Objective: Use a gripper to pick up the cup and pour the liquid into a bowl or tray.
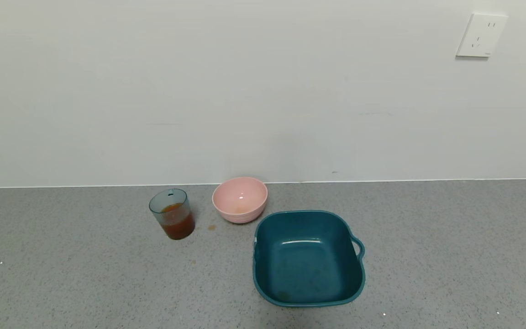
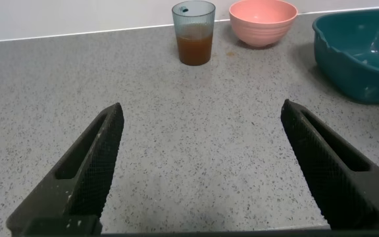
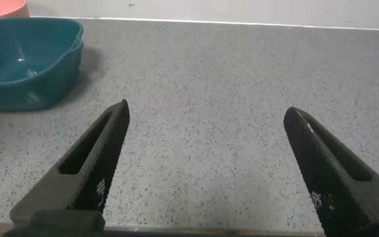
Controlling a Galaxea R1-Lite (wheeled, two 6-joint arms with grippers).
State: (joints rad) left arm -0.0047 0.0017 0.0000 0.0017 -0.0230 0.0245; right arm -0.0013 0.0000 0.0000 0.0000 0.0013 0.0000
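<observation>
The cup (image 1: pixel 172 213) stands upright on the grey counter, left of centre, about half full of reddish-brown liquid (image 1: pixel 177 225). The dark teal basin (image 1: pixel 308 257) sits to its right and nearer, empty. Neither gripper shows in the head view. In the left wrist view my left gripper (image 2: pixel 201 112) is open and empty above bare counter, with the cup (image 2: pixel 193 32) well ahead and the basin (image 2: pixel 360 56) off to one side. In the right wrist view my right gripper (image 3: pixel 205 110) is open and empty, with the basin (image 3: pixel 25 62) ahead to one side.
A round pink bowl (image 1: pixel 239 199) stands between cup and basin by the wall; it also shows in the left wrist view (image 2: pixel 262 20). A small brown drip (image 1: pixel 211 226) lies on the counter beside it. A white wall socket (image 1: pixel 481 35) is at the upper right.
</observation>
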